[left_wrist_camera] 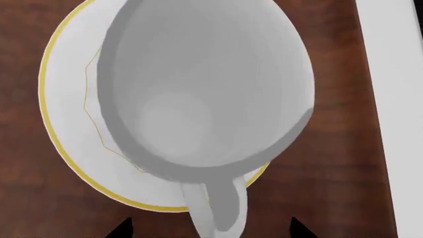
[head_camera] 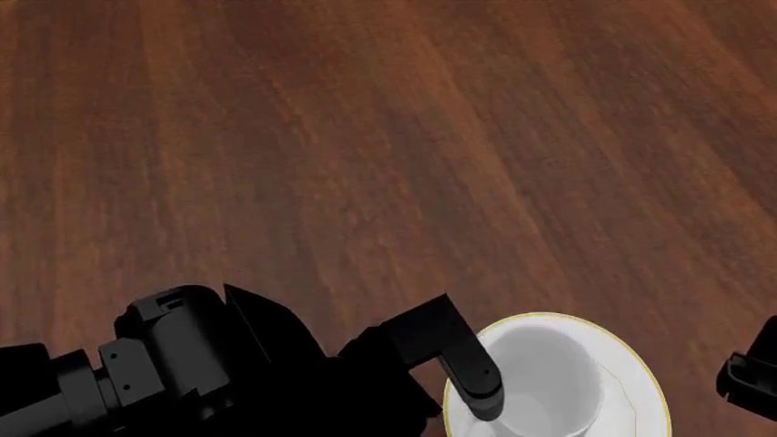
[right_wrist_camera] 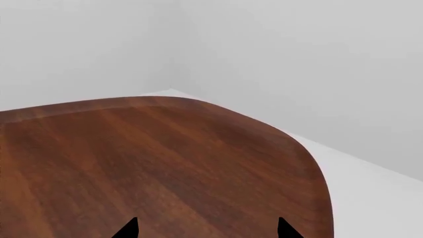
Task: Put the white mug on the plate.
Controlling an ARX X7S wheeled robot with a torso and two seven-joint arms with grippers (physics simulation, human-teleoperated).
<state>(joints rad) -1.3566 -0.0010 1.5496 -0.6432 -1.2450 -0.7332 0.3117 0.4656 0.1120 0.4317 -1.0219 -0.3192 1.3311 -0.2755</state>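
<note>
White mug (left_wrist_camera: 198, 94) upright on plate (left_wrist_camera: 69, 129) — directly below left gripper (left_wrist_camera: 210, 229), handle between spread fingertips, nothing held. Right gripper (right_wrist_camera: 206, 229) open, empty — over bare wooden table (right_wrist_camera: 132, 158), well apart from mug.

Even diffuse light, sharp renders, faint shadows.

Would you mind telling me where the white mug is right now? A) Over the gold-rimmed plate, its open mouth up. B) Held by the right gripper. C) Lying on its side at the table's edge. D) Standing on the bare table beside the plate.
A: in the left wrist view the white mug overlaps the plate, mouth toward the camera, and the head view shows it within the gold rim.
</note>
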